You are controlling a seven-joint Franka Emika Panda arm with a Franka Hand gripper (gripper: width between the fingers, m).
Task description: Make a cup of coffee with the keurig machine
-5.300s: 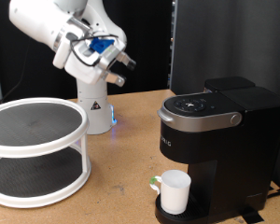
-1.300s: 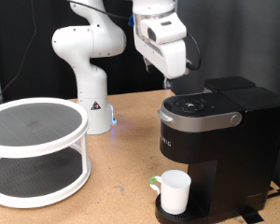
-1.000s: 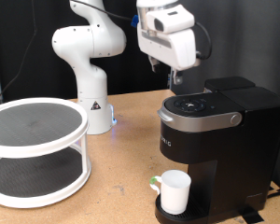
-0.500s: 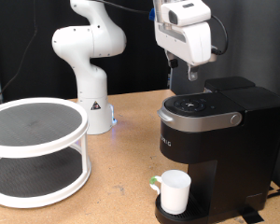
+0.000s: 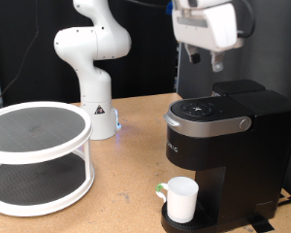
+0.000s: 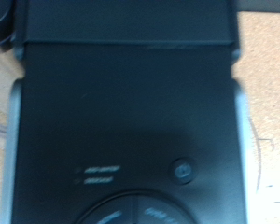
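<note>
The cup (image 5: 181,199), a plain white cylinder with a smooth glossy wall and an open mouth facing up, stands upright on the round drip tray at the foot of the keurig machine (image 5: 226,155), close to the table's near edge. Its long axis is vertical; a small handle shows at its side towards the exterior view's left.

The keurig machine is a boxy black plastic block with a matte shell, a curved silver-grey lid handle wrapping its rounded front and a ring of buttons on top. It sits at the table's near right corner as the exterior view shows it, front facing left. The wrist view looks straight down on its dark, flat top (image 6: 131,112), where a round power button (image 6: 181,171) and faint lettering show.

The gripper (image 5: 208,60) hangs in the air above the rear of the machine, touching nothing and holding nothing; its dark fingers point down with a wide gap between them.

A white two-tier round rack (image 5: 37,155) with dark mesh shelves stands at the table's left side, and the glossy white arm base (image 5: 95,87) rises behind it on the bare wooden table (image 5: 126,194).
</note>
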